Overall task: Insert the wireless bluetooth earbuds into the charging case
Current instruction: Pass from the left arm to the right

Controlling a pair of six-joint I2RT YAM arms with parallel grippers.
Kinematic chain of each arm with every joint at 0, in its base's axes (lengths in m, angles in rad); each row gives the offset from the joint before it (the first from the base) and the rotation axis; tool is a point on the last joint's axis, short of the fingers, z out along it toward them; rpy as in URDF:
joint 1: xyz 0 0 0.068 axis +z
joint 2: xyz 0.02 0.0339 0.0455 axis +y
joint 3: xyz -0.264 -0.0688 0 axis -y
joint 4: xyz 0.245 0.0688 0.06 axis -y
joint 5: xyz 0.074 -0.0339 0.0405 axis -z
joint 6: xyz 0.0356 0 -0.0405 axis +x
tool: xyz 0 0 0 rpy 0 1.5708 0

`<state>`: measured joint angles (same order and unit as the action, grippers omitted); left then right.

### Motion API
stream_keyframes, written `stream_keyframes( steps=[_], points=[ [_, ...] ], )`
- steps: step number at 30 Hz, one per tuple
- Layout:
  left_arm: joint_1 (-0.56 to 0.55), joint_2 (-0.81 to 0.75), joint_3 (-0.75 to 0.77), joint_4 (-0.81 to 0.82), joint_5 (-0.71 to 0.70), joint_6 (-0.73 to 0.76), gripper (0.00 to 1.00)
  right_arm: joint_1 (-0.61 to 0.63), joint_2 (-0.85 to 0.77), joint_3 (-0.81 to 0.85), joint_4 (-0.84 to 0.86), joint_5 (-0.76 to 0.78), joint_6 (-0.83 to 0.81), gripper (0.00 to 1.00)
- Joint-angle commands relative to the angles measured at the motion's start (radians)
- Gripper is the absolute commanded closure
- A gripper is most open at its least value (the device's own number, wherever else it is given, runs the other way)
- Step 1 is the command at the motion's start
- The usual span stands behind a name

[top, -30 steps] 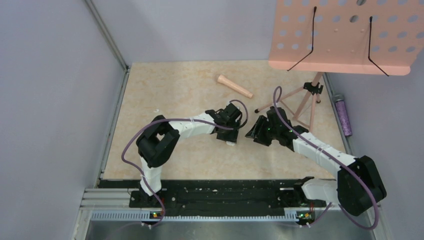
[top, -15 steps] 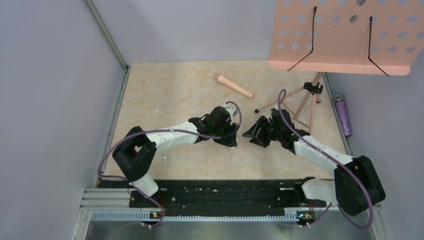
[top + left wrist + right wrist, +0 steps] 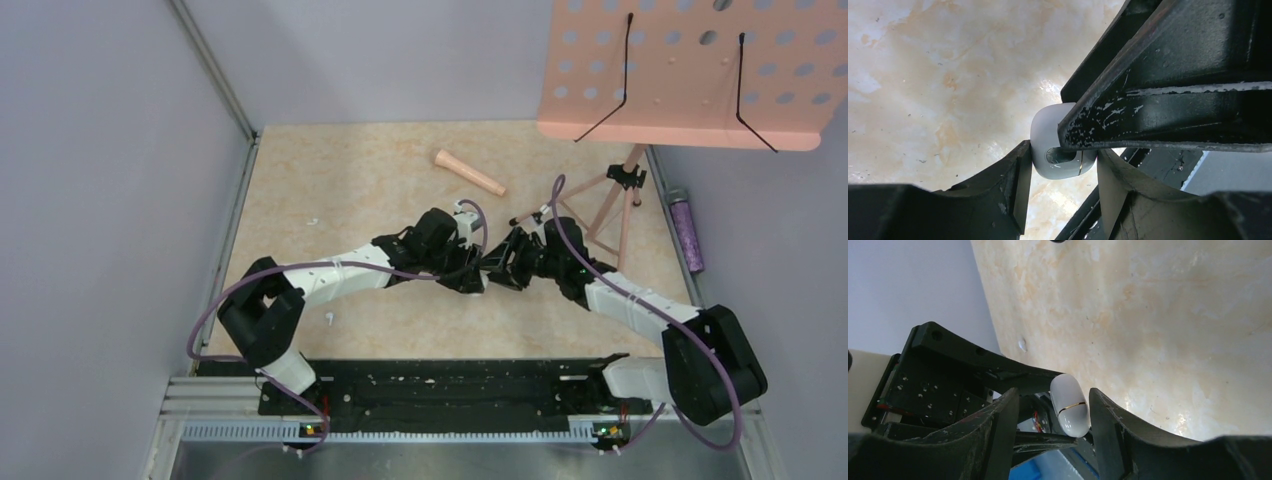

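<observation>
Beige marbled surface (image 3: 330, 180). L gripper (image 3: 1063, 153) jaws are clamped on the white charging case (image 3: 1045, 127) mid-surface. R gripper (image 3: 1053, 393) jaws are wider, straddling the case w/ a gap on one side. Tiny white earbuds (image 3: 313, 221) lie well left on the surface.

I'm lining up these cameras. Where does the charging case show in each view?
Left wrist: charging case at centre, between the left fingers.
Right wrist: low centre, between the right fingers.
Top external: hidden where left gripper meets right gripper.
Shared landmark: marbled tabletop.
</observation>
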<state>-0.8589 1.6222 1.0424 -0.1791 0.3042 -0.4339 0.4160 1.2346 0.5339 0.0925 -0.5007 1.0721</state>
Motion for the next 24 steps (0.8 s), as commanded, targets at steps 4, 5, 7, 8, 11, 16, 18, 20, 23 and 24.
stream_keyframes(
  steps=[4, 5, 7, 8, 11, 16, 18, 20, 23, 24],
  points=[
    [0.009, -0.066, -0.005, 0.049, 0.021, 0.036, 0.69, -0.009, 0.023, -0.018, 0.105, -0.109, 0.034, 0.51],
    [0.01, -0.068, -0.005, 0.048, 0.014, 0.04, 0.69, -0.009, 0.025, -0.018, 0.103, -0.118, 0.032, 0.52],
    [0.012, -0.072, -0.005, 0.042, 0.013, 0.049, 0.69, -0.01, 0.028, -0.017, 0.091, -0.129, 0.022, 0.52],
    [0.012, -0.073, -0.005, 0.041, 0.01, 0.052, 0.69, -0.01, 0.029, -0.016, 0.081, -0.132, 0.015, 0.52],
    [0.013, -0.08, -0.003, 0.04, 0.009, 0.061, 0.7, -0.01, 0.038, -0.017, 0.077, -0.154, 0.004, 0.52],
    [0.013, -0.075, 0.012, 0.03, 0.009, 0.069, 0.7, -0.01, 0.069, -0.024, 0.168, -0.234, 0.048, 0.66],
    [0.014, -0.076, 0.013, 0.031, 0.009, 0.069, 0.68, -0.011, 0.076, -0.031, 0.205, -0.246, 0.073, 0.77],
    [0.014, -0.079, 0.014, 0.03, 0.006, 0.068, 0.65, -0.01, 0.081, -0.03, 0.218, -0.246, 0.081, 0.88],
    [0.014, -0.088, 0.015, 0.025, -0.004, 0.067, 0.52, -0.01, 0.081, -0.027, 0.228, -0.246, 0.088, 1.0],
    [0.014, -0.091, 0.016, 0.024, -0.008, 0.068, 0.44, -0.009, 0.079, -0.023, 0.231, -0.245, 0.088, 1.0]
  ],
)
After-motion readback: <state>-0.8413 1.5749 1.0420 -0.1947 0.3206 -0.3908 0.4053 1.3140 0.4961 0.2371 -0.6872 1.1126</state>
